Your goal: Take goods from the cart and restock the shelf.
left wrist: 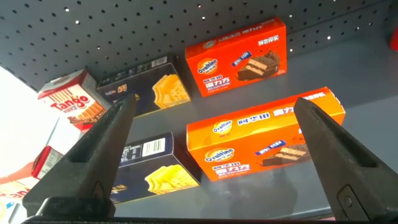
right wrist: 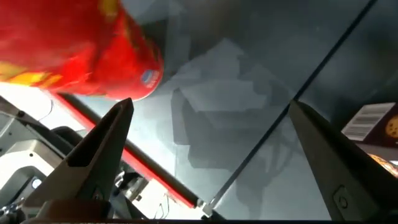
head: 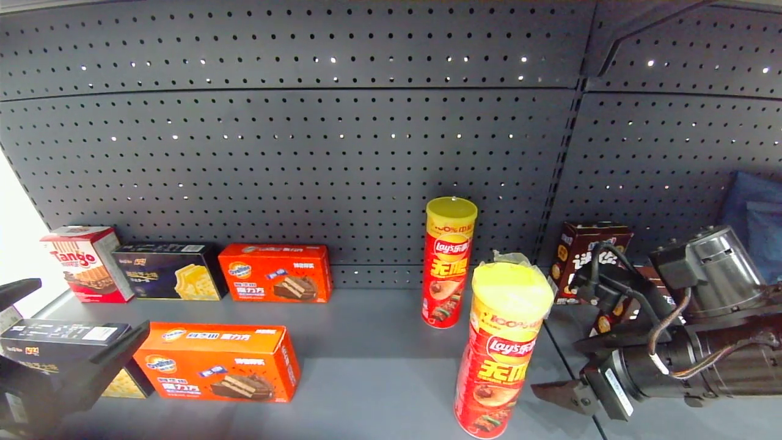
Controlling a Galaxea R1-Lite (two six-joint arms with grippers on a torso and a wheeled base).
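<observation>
right hand (head: 556,370) is spread wide and empty just beside the front chips can (head: 502,351), so one sloppy swing could easily tip it off the shelf (head: 366,366).

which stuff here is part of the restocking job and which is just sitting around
Job in hand:
near red-and-yellow crisp tube beside the open right gripper
front dark blue biscuit box below the open left gripper
grey metal shelf

Just there:
rear red-and-yellow crisp tube
rear orange cake box
front orange cake box
rear dark blue box
red-and-white wafer box
brown box in the next bay
blue bag
</observation>
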